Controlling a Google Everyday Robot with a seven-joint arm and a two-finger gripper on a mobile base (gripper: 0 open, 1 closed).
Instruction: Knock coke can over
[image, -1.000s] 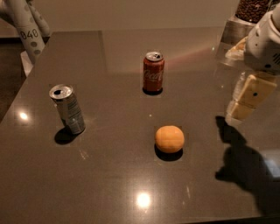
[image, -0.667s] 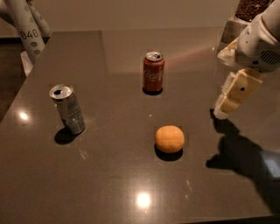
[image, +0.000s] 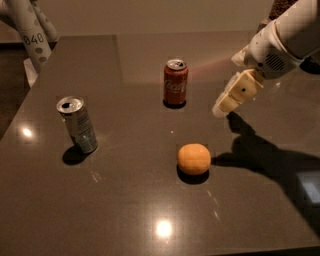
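Observation:
The coke can (image: 175, 83) is red with white script and a silver top. It stands upright on the dark table (image: 125, 210), a little beyond the middle. My gripper (image: 220, 110) comes in from the upper right on a white arm. Its cream tip hangs well above the table, to the right of the can and apart from it.
A silver-grey can (image: 77, 124) stands tilted at the left. An orange (image: 194, 159) lies in front of the coke can, nearer the camera. A white spotted post (image: 27, 30) stands at the far left corner. The arm's shadow falls on the table at right.
My gripper has moved left and slightly forward, toward the coke can. The cans and the orange have not moved.

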